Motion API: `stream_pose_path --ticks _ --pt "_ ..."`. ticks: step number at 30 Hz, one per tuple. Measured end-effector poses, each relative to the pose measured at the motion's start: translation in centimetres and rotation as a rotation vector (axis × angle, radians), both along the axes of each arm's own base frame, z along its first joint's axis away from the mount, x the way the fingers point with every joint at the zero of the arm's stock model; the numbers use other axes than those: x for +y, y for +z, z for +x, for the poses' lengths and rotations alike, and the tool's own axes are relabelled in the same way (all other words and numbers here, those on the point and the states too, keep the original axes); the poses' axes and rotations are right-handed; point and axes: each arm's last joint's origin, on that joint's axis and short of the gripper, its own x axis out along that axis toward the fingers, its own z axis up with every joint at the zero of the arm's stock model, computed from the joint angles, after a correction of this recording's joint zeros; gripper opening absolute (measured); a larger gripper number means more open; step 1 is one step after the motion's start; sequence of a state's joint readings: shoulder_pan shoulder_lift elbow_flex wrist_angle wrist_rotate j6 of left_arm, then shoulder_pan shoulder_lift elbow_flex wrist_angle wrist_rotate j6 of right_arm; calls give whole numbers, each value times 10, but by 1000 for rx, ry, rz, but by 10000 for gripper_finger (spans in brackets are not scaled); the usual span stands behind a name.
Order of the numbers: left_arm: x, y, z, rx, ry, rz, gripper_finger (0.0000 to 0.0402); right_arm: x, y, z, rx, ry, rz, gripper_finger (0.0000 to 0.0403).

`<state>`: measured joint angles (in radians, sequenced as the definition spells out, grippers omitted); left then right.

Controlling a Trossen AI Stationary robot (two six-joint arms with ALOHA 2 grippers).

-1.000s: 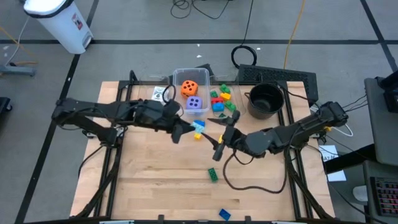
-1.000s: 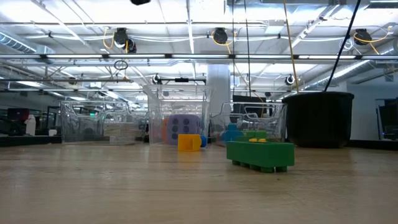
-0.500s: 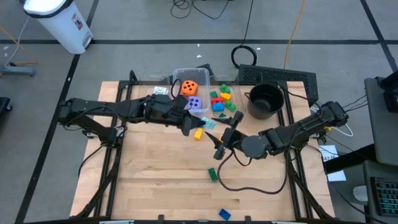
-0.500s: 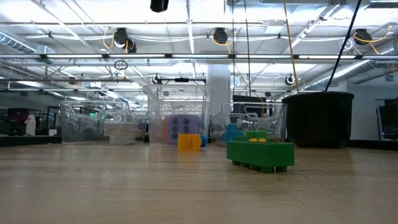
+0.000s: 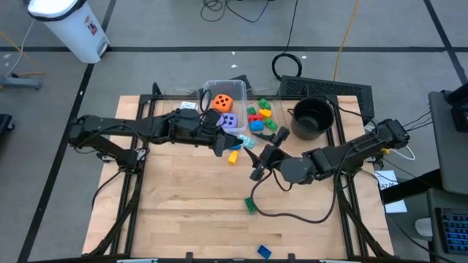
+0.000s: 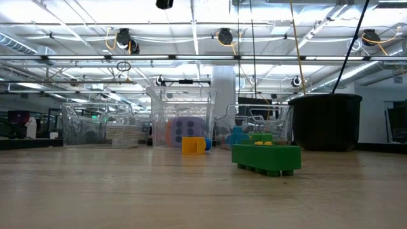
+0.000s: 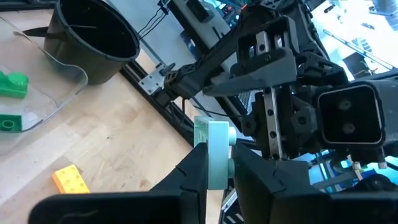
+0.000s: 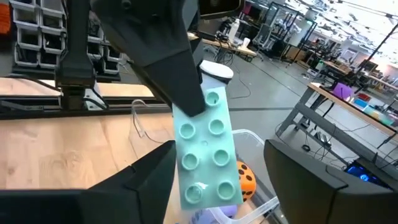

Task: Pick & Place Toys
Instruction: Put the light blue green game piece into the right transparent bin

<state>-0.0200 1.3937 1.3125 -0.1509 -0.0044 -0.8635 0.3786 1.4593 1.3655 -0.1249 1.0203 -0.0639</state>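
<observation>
Midway along the table's far half, the left gripper (image 5: 228,144) pinches a pale teal brick (image 7: 213,154) edge-on between its closed fingers, held above the wood. Facing it, the right gripper (image 5: 260,162) has its fingers spread to either side of that brick without closing. Nearby, a yellow brick (image 5: 233,156) lies on the table (image 5: 183,212).

In the high view the teal brick (image 5: 246,143) shows plainly between the two claws meeting above the table (image 5: 183,212). The right wrist view shows the brick's lower end. Cards in the left bin (image 6: 124,133) look like a pale stack, possibly; faces unreadable.
</observation>
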Motion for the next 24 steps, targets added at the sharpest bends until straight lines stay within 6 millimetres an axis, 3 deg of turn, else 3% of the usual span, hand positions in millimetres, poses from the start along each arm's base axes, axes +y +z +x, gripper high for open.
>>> stream_pose_path --ticks 5,11,15,24 --pt "0 0 0 -2 16 2 44 0 0 0 5 3 -1 192" --pt "1 3 1 -30 19 -7 53 0 -2 -1 24 5 -8 155" --pt "1 3 1 -31 18 -8 64 1 -2 0 26 34 1 152" --pt "0 4 1 -41 16 -30 44 1 -3 0 39 54 3 170"
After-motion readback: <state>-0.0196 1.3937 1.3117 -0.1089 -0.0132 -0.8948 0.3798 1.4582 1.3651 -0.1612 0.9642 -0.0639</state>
